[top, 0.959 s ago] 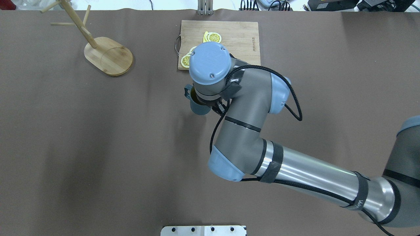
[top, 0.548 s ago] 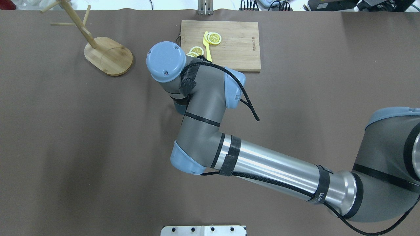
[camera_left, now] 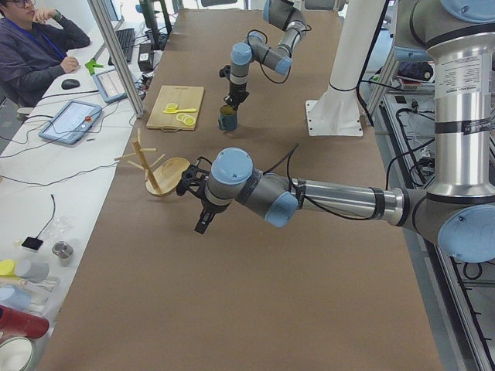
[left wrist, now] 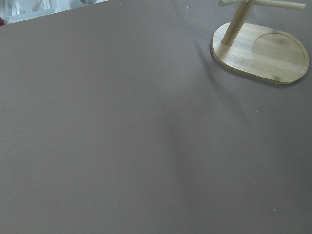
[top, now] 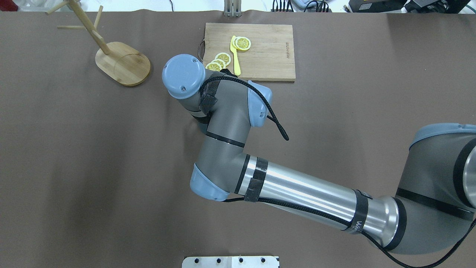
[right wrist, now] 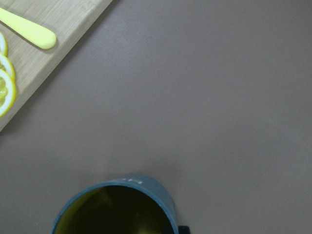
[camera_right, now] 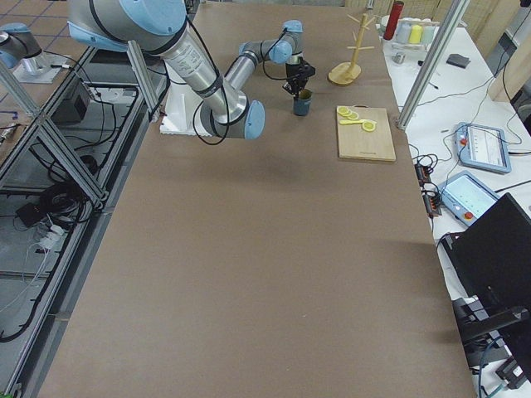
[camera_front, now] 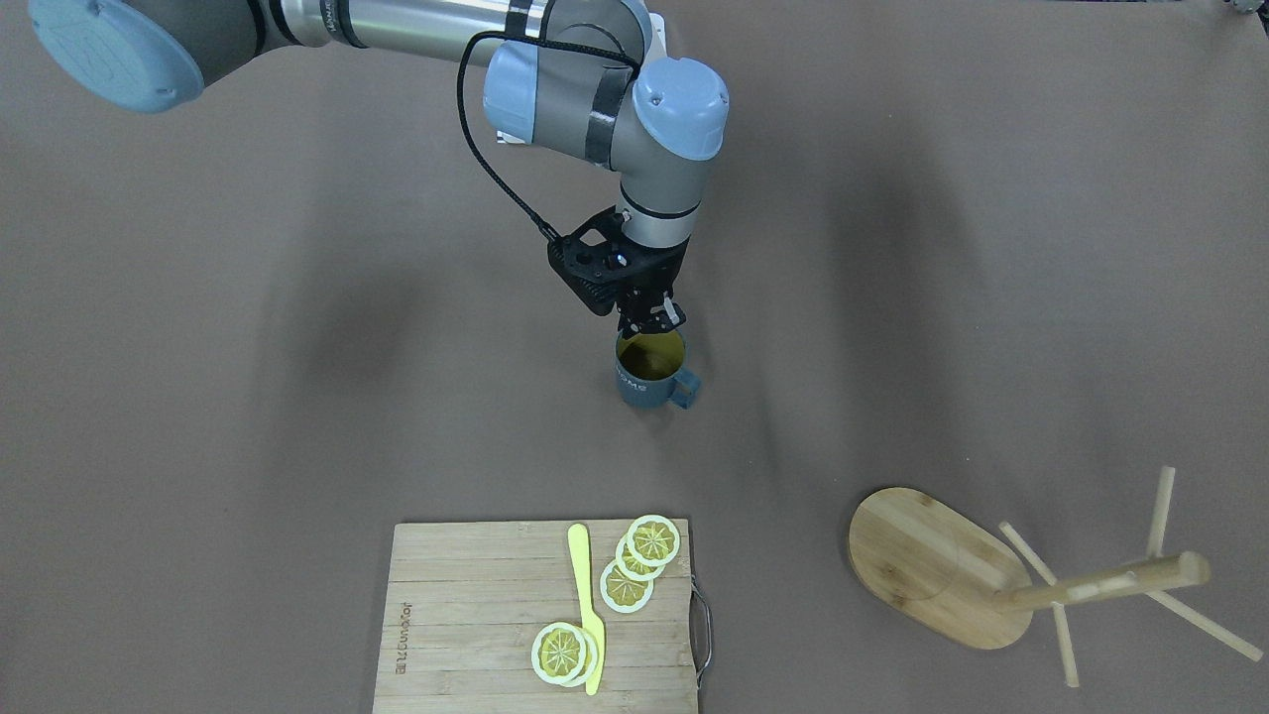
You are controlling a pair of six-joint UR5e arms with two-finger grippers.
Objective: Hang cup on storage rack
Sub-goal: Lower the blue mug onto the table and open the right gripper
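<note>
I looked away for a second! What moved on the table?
The right arm's tool carried the slate-blue mug with a yellow inside sideways toward the light bamboo mug tree, still pinching its rim. The tree, wooden cutting board and lemon slices stayed put.

Storage rack [left wrist: 263, 56] stands on brown table [left wrist: 122, 136].

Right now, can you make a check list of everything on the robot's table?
Surface: brown table, flat.
Job's things: cup upright, mustard inside; storage rack stands apart, pegs bare.
Clutter: cutting board with lemon slices and a yellow knife.
Grippers: right gripper shut on the cup's rim; left gripper over the table, open or shut unclear.
Cables: black cable loops along the right arm.
Surroundings: a person sits at a side desk.
</note>
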